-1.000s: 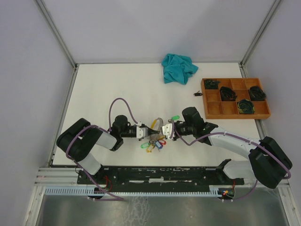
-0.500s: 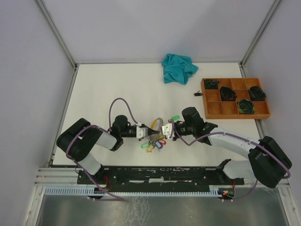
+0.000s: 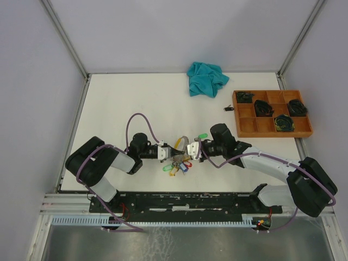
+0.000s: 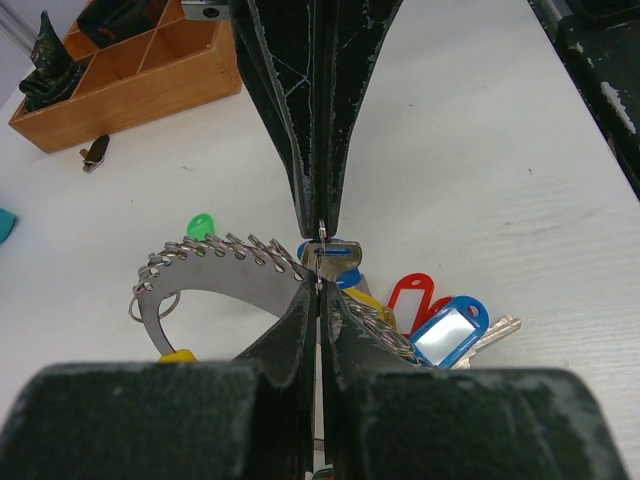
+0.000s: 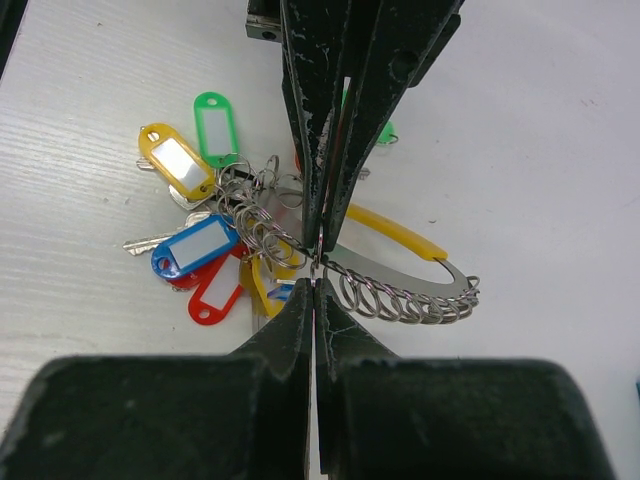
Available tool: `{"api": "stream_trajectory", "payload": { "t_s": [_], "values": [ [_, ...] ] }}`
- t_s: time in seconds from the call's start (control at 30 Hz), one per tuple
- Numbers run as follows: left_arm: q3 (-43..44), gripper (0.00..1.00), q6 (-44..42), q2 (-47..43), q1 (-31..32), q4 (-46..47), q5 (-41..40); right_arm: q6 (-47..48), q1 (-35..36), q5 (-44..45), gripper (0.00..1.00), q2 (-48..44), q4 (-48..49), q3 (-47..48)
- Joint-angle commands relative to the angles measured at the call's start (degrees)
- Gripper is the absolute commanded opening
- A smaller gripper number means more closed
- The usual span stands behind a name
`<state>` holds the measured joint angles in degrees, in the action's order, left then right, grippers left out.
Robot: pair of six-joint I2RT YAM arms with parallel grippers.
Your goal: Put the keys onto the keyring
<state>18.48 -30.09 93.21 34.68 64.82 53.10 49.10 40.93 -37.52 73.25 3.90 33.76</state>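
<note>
1. Top external view: the left tool (image 3: 172, 154) and the right tool (image 3: 187, 151) point at each other, tip to tip, near the front of the white worktop (image 3: 136, 98). The keyring (image 3: 182, 140) arcs away behind the meeting point. The keys (image 3: 177, 166) lie bunched just in front of it. A wooden tray (image 3: 255, 126) and a teal cloth (image 3: 206, 79) sit well apart from them.
2. Left wrist view: the left tool (image 4: 318, 290) is closed, its tips pinching the thin silver keyring (image 4: 215, 275). The right tool (image 4: 320, 225) faces it from opposite, also closed (the two sets of tips nearly touch). From the pinch the ring curves off to the left, with small loops strung along it. Keys (image 4: 440, 325) with red and blue tags lie just right of the pinch.
3. Right wrist view: the right tool (image 5: 315, 285) is clamped on the keyring (image 5: 400, 282), which curves away to the right. The left tool (image 5: 318, 238) meets it at the same spot. Keys (image 5: 195, 245) spread out left of the tips, with yellow, green, blue and red tags.
</note>
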Motion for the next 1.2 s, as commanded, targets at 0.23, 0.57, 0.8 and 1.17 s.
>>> {"api": "stream_trajectory", "payload": {
  "t_s": [0.23,0.57,0.8,1.17],
  "values": [
    [0.94,0.03,-1.99,0.06,-0.13,2.49,2.62,-1.42,1.1,-0.41,0.01,1.04,3.35,1.93],
    [0.64,0.03,-2.28,-0.06,-0.11,2.49,1.38,-1.13,1.11,1.9,0.01,-3.83,-0.17,0.41],
    [0.67,0.03,-2.25,-0.11,-0.09,2.54,1.46,-0.86,1.08,2.75,0.01,-3.95,-1.27,0.55],
    [0.77,0.03,-1.83,-0.05,-0.13,2.75,2.13,-1.01,1.08,2.23,0.01,-1.9,-1.04,1.37]
  ]
}}
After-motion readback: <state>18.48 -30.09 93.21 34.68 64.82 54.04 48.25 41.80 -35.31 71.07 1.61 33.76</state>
